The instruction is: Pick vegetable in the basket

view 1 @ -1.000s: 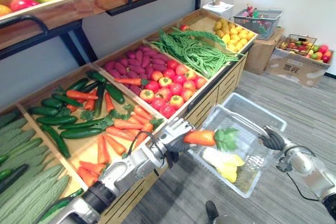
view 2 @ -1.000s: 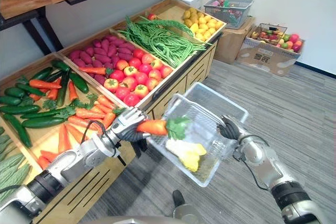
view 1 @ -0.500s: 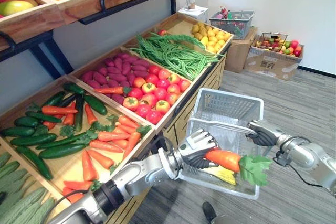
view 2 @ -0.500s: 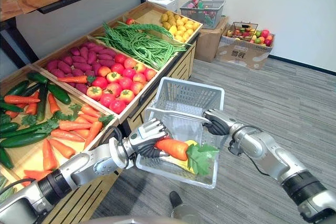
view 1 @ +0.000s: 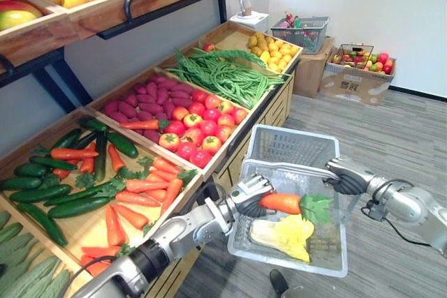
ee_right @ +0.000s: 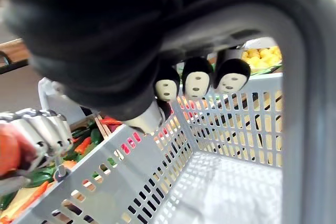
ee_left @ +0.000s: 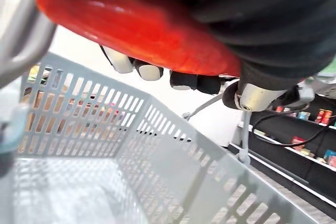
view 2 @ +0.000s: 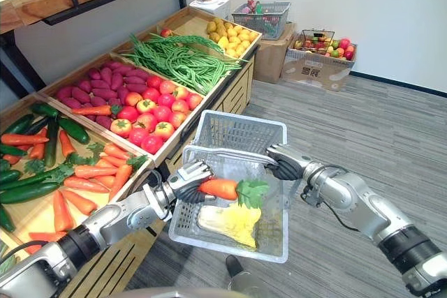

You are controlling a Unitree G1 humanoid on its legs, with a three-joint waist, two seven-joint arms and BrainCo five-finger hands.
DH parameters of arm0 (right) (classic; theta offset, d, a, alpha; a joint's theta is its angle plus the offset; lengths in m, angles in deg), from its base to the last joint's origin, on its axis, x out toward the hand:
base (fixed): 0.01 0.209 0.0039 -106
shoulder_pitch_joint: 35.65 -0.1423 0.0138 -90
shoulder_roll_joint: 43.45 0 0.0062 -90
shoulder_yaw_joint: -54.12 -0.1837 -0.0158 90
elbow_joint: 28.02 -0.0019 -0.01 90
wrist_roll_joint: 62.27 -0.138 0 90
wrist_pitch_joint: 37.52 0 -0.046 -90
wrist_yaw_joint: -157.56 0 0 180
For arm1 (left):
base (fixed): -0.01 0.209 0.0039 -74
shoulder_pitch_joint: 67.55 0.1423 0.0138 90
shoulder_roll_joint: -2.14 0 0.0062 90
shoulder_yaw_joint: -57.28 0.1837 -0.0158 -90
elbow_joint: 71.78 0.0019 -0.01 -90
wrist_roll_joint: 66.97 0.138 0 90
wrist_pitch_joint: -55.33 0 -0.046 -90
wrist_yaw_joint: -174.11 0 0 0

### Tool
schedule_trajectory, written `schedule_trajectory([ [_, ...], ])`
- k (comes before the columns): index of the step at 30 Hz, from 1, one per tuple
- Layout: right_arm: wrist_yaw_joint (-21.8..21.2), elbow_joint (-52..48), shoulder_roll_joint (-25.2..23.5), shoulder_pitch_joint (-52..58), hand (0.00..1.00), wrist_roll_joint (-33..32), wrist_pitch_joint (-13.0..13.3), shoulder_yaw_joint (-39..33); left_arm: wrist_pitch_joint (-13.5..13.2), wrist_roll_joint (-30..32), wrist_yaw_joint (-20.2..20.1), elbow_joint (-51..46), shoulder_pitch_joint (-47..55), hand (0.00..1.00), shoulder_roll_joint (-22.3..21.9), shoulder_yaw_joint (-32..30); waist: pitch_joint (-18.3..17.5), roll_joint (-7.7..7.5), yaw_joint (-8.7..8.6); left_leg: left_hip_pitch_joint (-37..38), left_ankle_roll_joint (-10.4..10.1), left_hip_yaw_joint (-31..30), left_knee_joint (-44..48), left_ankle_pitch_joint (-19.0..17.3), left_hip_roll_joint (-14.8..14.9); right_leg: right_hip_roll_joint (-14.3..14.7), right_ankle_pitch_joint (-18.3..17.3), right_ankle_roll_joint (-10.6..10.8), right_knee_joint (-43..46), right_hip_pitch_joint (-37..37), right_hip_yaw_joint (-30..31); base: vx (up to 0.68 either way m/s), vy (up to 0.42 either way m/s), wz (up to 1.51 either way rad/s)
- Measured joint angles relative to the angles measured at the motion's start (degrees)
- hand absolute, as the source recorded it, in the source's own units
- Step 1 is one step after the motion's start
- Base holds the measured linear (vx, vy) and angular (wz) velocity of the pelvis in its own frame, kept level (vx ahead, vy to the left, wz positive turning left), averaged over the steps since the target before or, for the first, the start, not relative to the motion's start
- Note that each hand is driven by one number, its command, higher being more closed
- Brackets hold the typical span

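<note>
Wooden produce bins line the stand beside grey flooring. The left hand grips 1 carrot just above the basket. The right hand carries the basket, fingers curled round its handle. Released too high, the carrot could bounce off the yellow vegetable or swing the hanging basket.

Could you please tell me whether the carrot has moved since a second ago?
Yes: the carrot, in the left robot hand, has moved farther out from the carrot crate and is now over the basket.
</note>
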Motion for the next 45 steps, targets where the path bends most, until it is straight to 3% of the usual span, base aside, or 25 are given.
schedule_trajectory([
  [9, -0.7, -0.1, -0.4, -1.2, 1.0, -2.2, -0.2, 2.1, 1.5, 5.0, 0.0, 11.1, 0.0, 1.0, -4.2, -0.2, 0.0, -0.09, -1.03, 0.1, 0.3, 1.6, 0.1, -0.1, -0.2, 0.4, 0.0, 0.0, -0.3, -0.7, 1.3, -0.01, -0.008, -0.08],
  [26, -1.9, -0.1, -1.9, -2.5, 1.0, -2.2, -0.6, 4.2, 2.5, 5.0, 0.0, 16.5, -1.4, 1.0, -7.1, -0.2, 0.4, -0.27, -1.86, 0.1, 0.3, 2.1, 0.0, -0.1, -0.2, 0.6, 0.0, 0.0, -0.3, -1.0, 1.7, -0.03, -0.027, -0.02],
  [27, -1.9, -0.1, -2.0, -2.5, 1.0, -2.2, -0.6, 4.2, 2.5, 5.0, 0.0, 16.6, -1.7, 0.0, -7.1, -0.2, 0.6, -0.26, -1.98, 0.1, 0.3, 2.1, 0.0, -0.1, -0.2, 0.6, 0.0, 0.0, -0.3, -1.0, 1.7, 0.0, 0.0, 0.0],
  [33, -1.9, -0.1, -2.1, -3.4, 1.0, -2.2, -0.7, 4.2, 2.8, 5.0, 0.0, 18.3, -3.9, 0.0, -7.8, -0.2, 2.4, 0.07, -2.21, -0.1, 0.3, 1.9, -0.1, -0.1, -0.2, 0.6, 0.0, 0.0, -0.3, -1.1, 1.6, -0.03, -0.028, 0.01],
  [45, -1.9, 0.0, -2.5, -3.4, 1.0, -2.2, -0.7, 4.2, 3.7, 4.9, 0.0, 18.6, -3.9, 0.0, -8.6, -0.4, 2.6, 0.24, -2.18, -0.5, 0.5, 1.1, -0.2, 0.0, -0.3, 0.1, 0.0, 0.0, -0.3, -1.1, 0.9, 0.0, -0.001, 0.02],
])
